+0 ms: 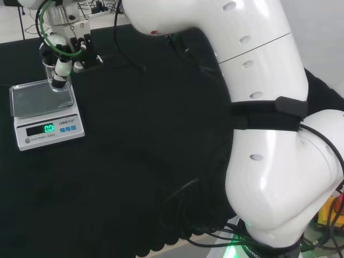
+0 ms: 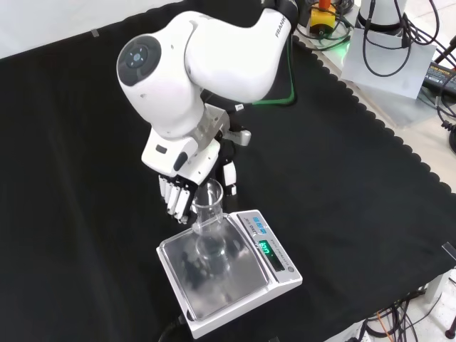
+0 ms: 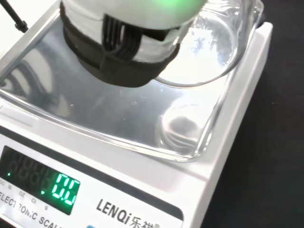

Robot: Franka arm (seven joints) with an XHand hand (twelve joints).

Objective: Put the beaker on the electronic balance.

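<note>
Head view, left to right: one electronic balance stands at the left edge of the desk, which is covered in black cloth. The balance has a white housing, a bright metal weighing pan and a green lit display on its front face. One clear glass beaker is over the far right part of the pan. The hand sits directly above and against the beaker. The white arm takes up the right half of this view.

Front view, left to right: the hand comes down from the white link, with its fingers on the left side of the beaker and the thumb on the far side near the rim. The fingers are grasping the beaker around its upper wall. The beaker is upright, and its base is over the pan surface of the balance; whether the base actually touches the pan cannot be told. The display faces right in this view.

Beaker appearance: one piece, transparent and colourless, cylindrical, with a flared rim. No contents are discernible in it.

Wrist view: the beaker appears over the reflective pan of the balance, next to a black-and-white part of the hand.
</note>
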